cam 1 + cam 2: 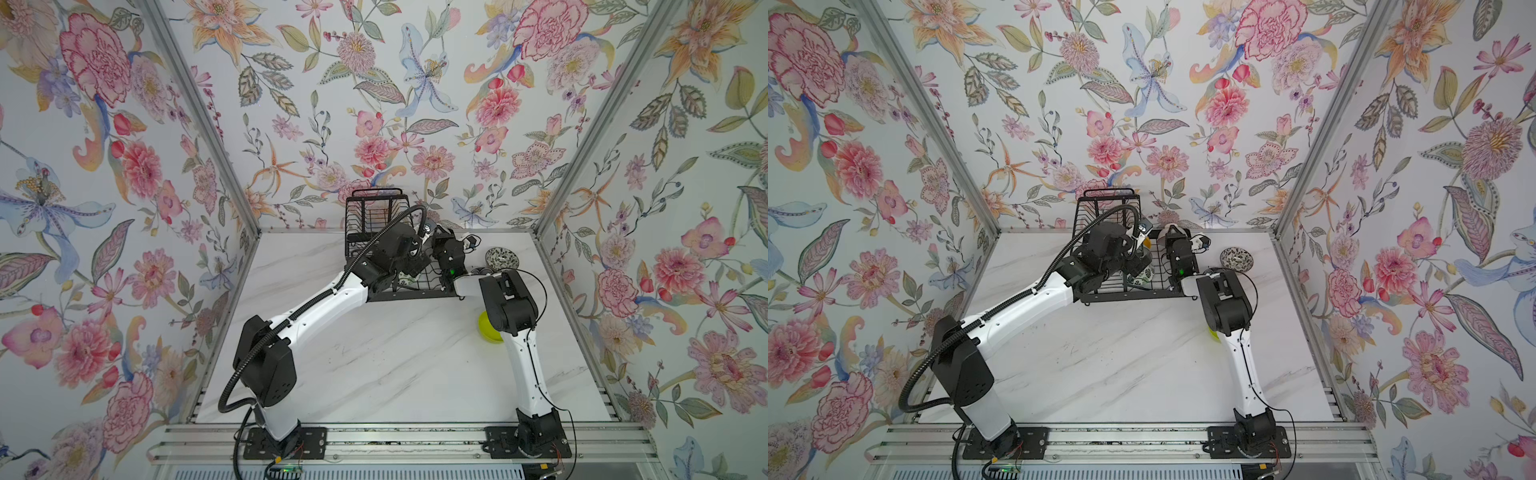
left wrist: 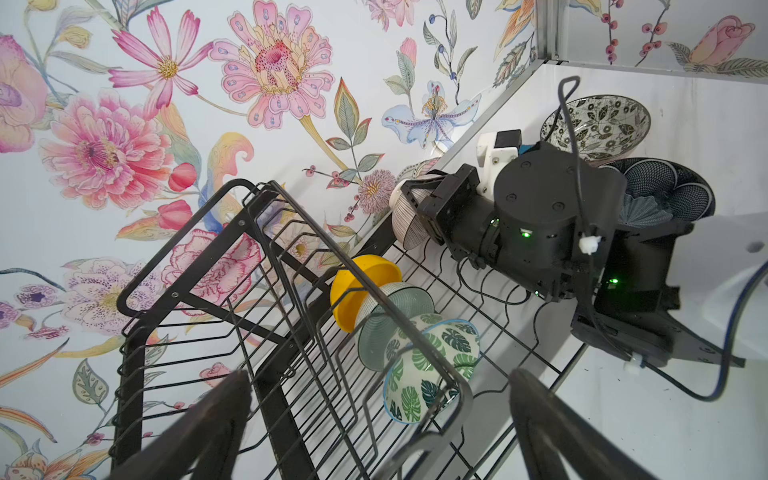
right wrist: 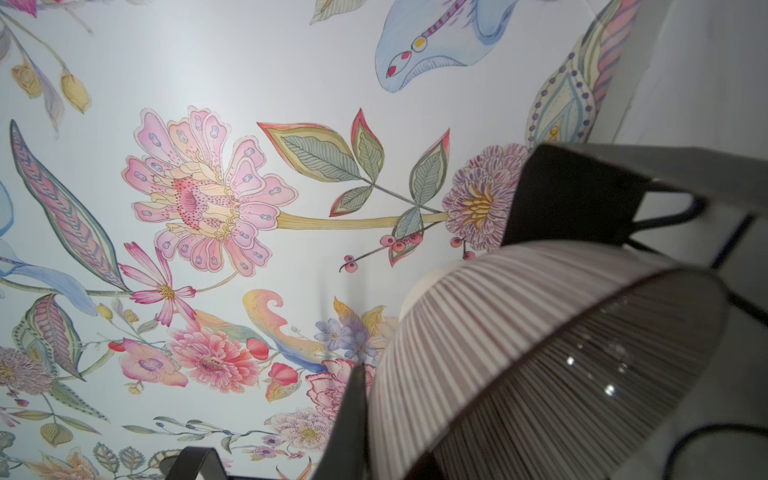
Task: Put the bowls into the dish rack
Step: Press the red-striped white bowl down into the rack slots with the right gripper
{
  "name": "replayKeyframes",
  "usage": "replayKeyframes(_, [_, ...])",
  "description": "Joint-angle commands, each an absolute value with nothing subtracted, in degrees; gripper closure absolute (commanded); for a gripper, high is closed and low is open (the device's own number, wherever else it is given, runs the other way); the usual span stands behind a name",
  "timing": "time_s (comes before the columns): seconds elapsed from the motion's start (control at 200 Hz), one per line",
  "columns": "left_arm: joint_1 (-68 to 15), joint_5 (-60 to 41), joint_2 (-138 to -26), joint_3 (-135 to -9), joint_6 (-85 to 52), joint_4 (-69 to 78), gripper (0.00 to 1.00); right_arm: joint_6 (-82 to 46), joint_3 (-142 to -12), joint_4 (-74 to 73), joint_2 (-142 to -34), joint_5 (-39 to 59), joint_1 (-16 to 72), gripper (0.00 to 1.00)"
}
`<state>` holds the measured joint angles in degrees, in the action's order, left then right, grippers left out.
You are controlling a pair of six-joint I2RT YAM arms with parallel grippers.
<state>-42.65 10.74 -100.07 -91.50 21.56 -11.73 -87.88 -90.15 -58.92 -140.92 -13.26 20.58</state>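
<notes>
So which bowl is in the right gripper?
The pink-brown ribbed bowl: only it is clamped in the right gripper; the others stand in the black wire dish rack or sit on the marble table.

The rack (image 1: 415, 296) holds three bowls (image 2: 392, 320) (two others (image 1: 502, 257) right of it).

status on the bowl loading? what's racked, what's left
Done: yellow bowl, pale aqua bowl and leaf-print bowl stand on edge in the dish rack's lower tray. In hand: right tool is shut on the ribbed bowl, at the rack's far end, not yet slotted. Left tool is open and empty over the rack. Left: black-and-white bowl, dark blue bowl and lime green bowl sit on the table.
</notes>
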Motion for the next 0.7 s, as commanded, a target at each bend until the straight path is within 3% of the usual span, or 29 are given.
replayKeyframes(0.0, [-41.97,10.46,-98.60,-90.95,20.83,-11.42,0.01,-87.27,-89.23,-61.14,-140.98,-13.46,21.12,1.00])
replayKeyframes(0.365, [-42.01,10.26,-98.70,-91.27,20.73,-11.40,0.01,-88.39,-86.85,-59.43,-139.45,-12.10,21.18,1.00])
replayKeyframes(0.696, [-41.99,10.11,-98.65,-91.57,20.17,-11.38,0.01,-92.67,-87.47,-42.68,-135.50,-9.69,21.01,1.00])
